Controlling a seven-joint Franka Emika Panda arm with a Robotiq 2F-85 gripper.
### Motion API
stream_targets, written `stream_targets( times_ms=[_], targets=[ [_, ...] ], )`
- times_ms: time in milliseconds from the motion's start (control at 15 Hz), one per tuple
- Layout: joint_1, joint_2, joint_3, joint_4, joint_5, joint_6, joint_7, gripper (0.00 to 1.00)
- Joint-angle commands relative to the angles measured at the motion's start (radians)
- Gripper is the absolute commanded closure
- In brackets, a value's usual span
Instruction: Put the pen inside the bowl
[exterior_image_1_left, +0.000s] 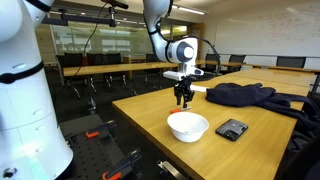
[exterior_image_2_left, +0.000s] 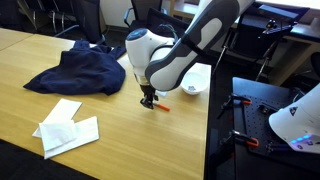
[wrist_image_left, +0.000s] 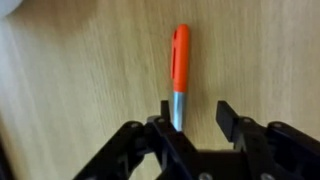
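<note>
The pen (wrist_image_left: 179, 60) has an orange cap and a grey barrel and lies flat on the wooden table. In the wrist view my gripper (wrist_image_left: 194, 108) is open, low over the table. The pen's grey end sits between the fingers, close to the left one, with nothing gripped. In an exterior view the gripper (exterior_image_2_left: 147, 100) points down at the table with the orange pen (exterior_image_2_left: 162, 107) right beside its tips. The white bowl (exterior_image_1_left: 188, 126) stands empty near the table's edge, a short way from the gripper (exterior_image_1_left: 182, 97). It is partly hidden behind the arm in an exterior view (exterior_image_2_left: 197, 80).
A dark blue cloth (exterior_image_1_left: 245, 95) lies crumpled on the table beyond the gripper and also shows in the exterior view (exterior_image_2_left: 80, 68). A black phone-like device (exterior_image_1_left: 232, 129) lies beside the bowl. White papers (exterior_image_2_left: 68, 128) lie near the table's front edge.
</note>
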Motion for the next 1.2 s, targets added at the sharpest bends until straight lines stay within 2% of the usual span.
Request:
stream_targets(
  times_ms=[0, 67, 267, 400, 467, 600, 800, 933, 1133],
  targets=[
    [0.003, 0.024, -0.013, 0.031, 0.039, -0.029, -0.025, 0.58],
    [0.002, 0.026, -0.015, 0.031, 0.039, -0.024, -0.027, 0.73],
    [0.005, 0.022, -0.022, 0.023, 0.034, -0.018, -0.028, 0.98],
    [0.003, 0.02, -0.021, 0.02, 0.037, -0.019, -0.03, 1.0],
    [0.001, 0.017, -0.018, 0.017, 0.04, -0.017, -0.032, 0.97],
    [0.006, -0.005, -0.029, 0.0, 0.032, -0.014, -0.021, 0.97],
    [-0.009, -0.055, -0.044, -0.016, 0.018, -0.123, -0.054, 0.97],
    [-0.028, -0.091, -0.057, -0.032, -0.003, -0.188, -0.112, 0.97],
    [-0.07, -0.158, -0.065, -0.094, -0.042, -0.206, -0.273, 0.97]
  ],
)
